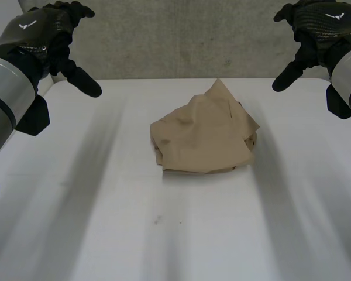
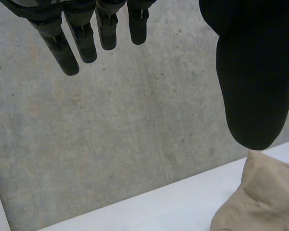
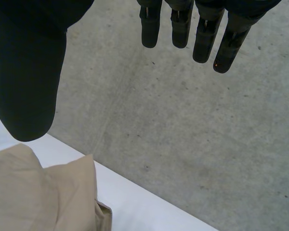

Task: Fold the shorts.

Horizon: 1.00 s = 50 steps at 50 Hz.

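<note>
Tan shorts (image 1: 205,136), perhaps half-folded, on table (image 1: 99,228)

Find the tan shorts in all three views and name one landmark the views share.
Head view: shorts crumpled in the middle of the table, between the left hand and the right hand, touching neither.
Left wrist view: shorts just past the left hand's thumb tip.
Right wrist view: shorts just past the right hand's thumb tip.
Shared landmark: the table's far edge against the grey wall.

White table (image 1: 93,234); grey wall (image 1: 175,41)
</note>
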{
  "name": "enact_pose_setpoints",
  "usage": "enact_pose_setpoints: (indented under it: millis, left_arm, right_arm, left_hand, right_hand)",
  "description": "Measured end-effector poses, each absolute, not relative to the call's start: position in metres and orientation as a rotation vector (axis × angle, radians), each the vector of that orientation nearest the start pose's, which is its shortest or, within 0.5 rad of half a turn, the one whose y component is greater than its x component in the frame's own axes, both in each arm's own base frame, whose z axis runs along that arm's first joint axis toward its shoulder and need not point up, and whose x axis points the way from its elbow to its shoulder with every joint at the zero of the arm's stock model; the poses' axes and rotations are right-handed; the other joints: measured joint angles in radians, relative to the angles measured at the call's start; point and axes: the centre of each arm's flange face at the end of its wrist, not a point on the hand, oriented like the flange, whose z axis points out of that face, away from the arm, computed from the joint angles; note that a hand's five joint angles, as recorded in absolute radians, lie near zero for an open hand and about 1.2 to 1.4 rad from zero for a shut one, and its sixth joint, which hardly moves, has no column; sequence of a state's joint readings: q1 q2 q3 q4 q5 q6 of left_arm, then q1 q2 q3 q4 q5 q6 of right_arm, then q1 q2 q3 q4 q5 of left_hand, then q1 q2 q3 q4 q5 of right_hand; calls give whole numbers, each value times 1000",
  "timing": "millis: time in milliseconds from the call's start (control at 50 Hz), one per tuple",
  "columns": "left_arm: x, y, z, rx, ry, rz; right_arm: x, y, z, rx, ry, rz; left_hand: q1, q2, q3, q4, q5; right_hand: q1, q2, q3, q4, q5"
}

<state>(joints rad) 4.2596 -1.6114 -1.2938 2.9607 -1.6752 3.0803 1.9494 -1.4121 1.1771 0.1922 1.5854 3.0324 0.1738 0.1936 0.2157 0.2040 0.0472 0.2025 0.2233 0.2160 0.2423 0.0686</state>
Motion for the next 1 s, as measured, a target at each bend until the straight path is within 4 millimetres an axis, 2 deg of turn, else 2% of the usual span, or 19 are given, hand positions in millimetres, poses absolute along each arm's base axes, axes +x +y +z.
enact_pose_setpoints:
  millis: [360, 440, 500, 600, 620, 660, 680, 820, 920, 1000]
  left_arm:
    - [-252, -238, 349, 352, 2414, -2417]
    - [-255, -246, 341, 355, 2419, -2409]
    - [-260, -256, 329, 361, 2418, -2402]
    - [-269, -276, 305, 391, 2420, -2380]
    - [-274, -285, 292, 426, 2434, -2362]
    - [-281, -295, 275, 486, 2459, -2338]
    - [-288, -303, 261, 540, 2481, -2317]
    - [-314, -340, 199, 728, 2561, -2226]
    - [-327, -363, 171, 759, 2562, -2215]
    - [-335, -375, 155, 770, 2552, -2224]
  right_arm:
    - [252, -275, 349, -524, 2029, -2100]
    - [256, -273, 341, -620, 2035, -2076]
    - [262, -271, 323, -777, 2063, -2030]
    - [265, -266, 291, -1023, 2116, -1951]
    - [264, -264, 279, -1097, 2137, -1920]
    - [263, -263, 273, -1133, 2149, -1903]
    - [260, -261, 261, -1184, 2177, -1868]
    - [251, -258, 237, -1201, 2238, -1814]
    - [248, -258, 227, -1188, 2253, -1806]
    - [247, -257, 222, -1184, 2259, -1800]
  left_hand:
    - [0, 0, 0, 0, 0]
    - [0, 0, 0, 0, 0]
    - [0, 0, 0, 0, 0]
    - [0, 0, 0, 0, 0]
    - [0, 0, 0, 0, 0]
    - [0, 0, 0, 0, 0]
    - [0, 0, 0, 0, 0]
    - [4, 1, 0, 0, 0]
    - [12, 3, 0, 2, 1]
    - [110, 76, 54, 69, 55]
  right_hand:
    - [0, 0, 0, 0, 0]
    - [0, 0, 0, 0, 0]
    - [0, 0, 0, 0, 0]
    - [0, 0, 0, 0, 0]
    - [0, 0, 0, 0, 0]
    - [0, 0, 0, 0, 0]
    - [0, 0, 0, 0, 0]
    - [0, 0, 0, 0, 0]
    - [0, 0, 0, 0, 0]
    - [0, 0, 0, 0, 0]
